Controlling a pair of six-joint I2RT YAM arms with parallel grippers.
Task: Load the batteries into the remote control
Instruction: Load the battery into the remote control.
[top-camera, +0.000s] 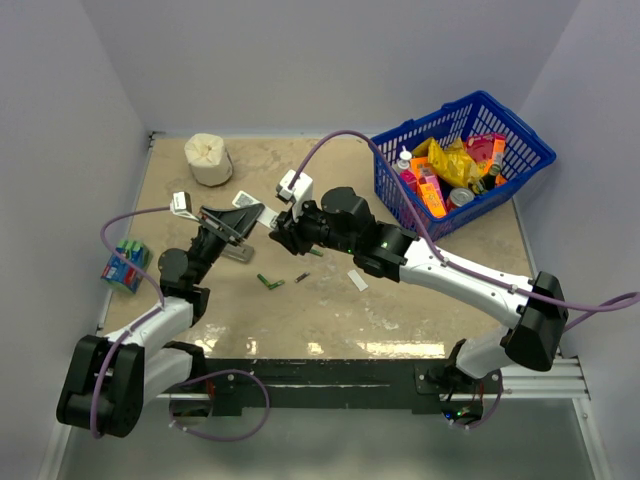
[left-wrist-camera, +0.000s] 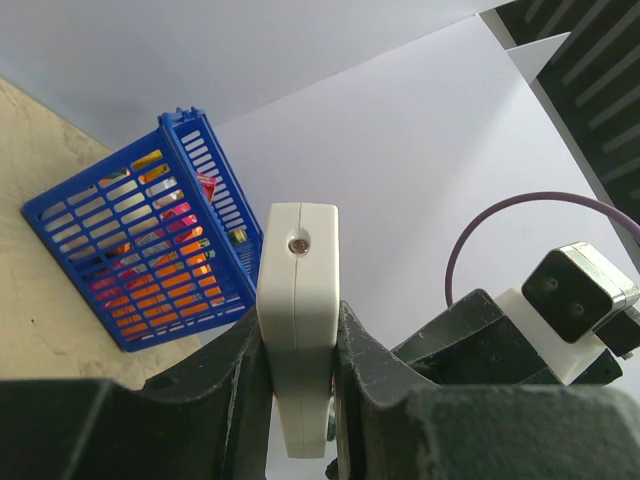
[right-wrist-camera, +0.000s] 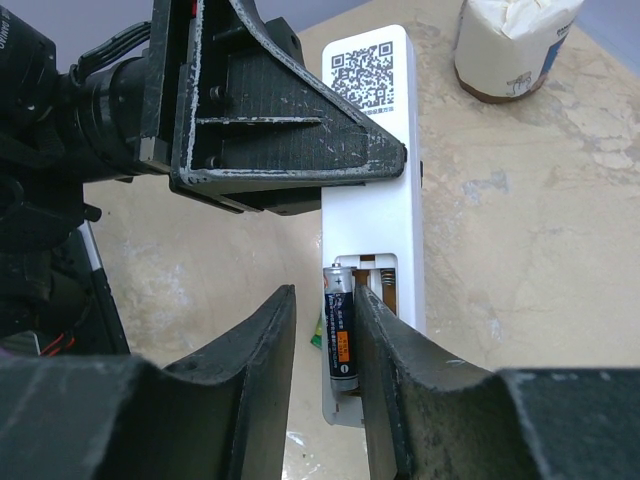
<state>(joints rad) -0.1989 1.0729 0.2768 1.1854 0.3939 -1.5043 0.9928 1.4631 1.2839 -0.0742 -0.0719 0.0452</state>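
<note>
We see the remote control (right-wrist-camera: 375, 215), a slim white bar, held off the table (top-camera: 330, 315) in the left gripper (top-camera: 240, 222), back (QR code printed on it) facing the right wrist view, cover off. One dark cell (right-wrist-camera: 341, 340) with an orange band sits in the left slot, and the other slot shows a bare spring. Loose batteries lie on the table nearby, three green ones (top-camera: 270, 283) and a dark one (top-camera: 301, 276)

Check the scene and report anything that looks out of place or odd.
The remote, held in the left hand, has one battery in its open compartment, with the slot beside it empty. Loose batteries lie scattered on the table.
</note>
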